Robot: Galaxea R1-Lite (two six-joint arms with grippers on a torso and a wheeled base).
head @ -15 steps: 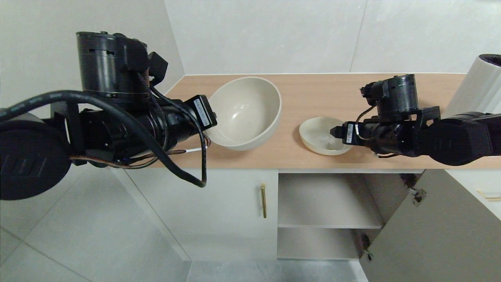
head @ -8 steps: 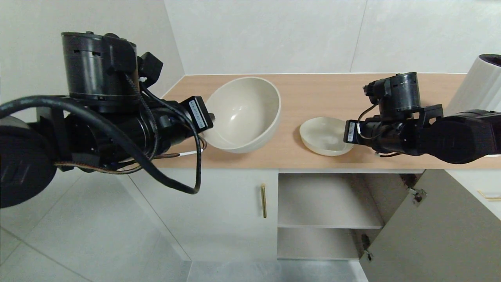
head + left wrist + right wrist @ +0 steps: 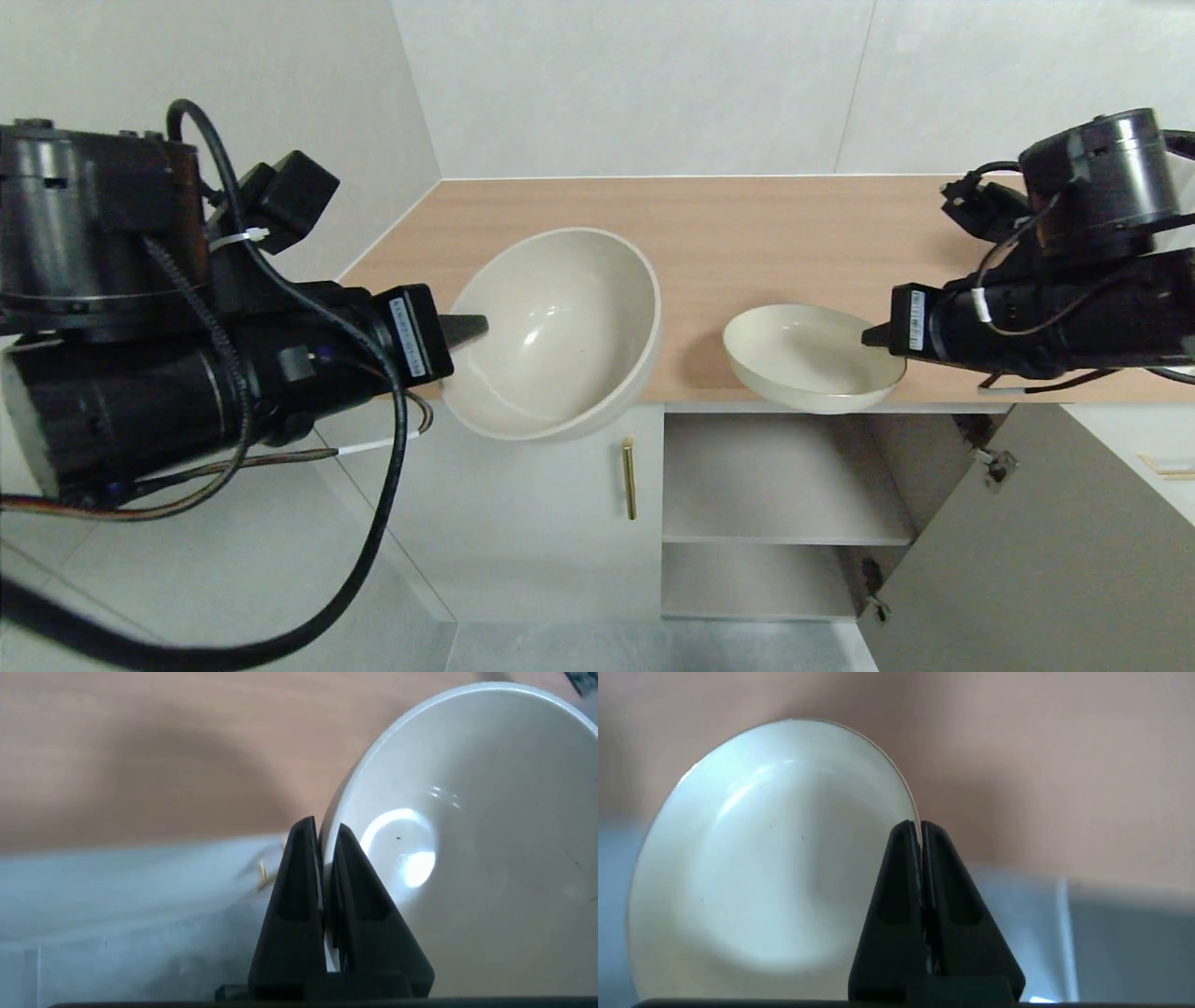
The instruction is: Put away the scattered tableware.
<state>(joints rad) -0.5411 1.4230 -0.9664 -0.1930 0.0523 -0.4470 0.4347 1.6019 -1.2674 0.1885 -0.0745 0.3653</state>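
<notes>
Two pieces have been lifted off the wooden desk [image 3: 747,233], the large deep cream bowl [image 3: 560,327] rim-clamped by the left pincer [image 3: 464,329], the small shallow cream dish [image 3: 803,359] by the right pincer [image 3: 873,336], judged ready for shelving.

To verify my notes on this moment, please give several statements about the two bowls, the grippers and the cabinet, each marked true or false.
1. The left gripper is shut on the rim of the large cream ceramic bowl. True.
2. The right gripper hangs open above the small shallow cream bowl. False: it is shut on that bowl's rim.
3. The white cabinet door on the right stands open. True.
4. The closed cabinet door has a round black knob. False: it has a slim gold bar handle.
</notes>
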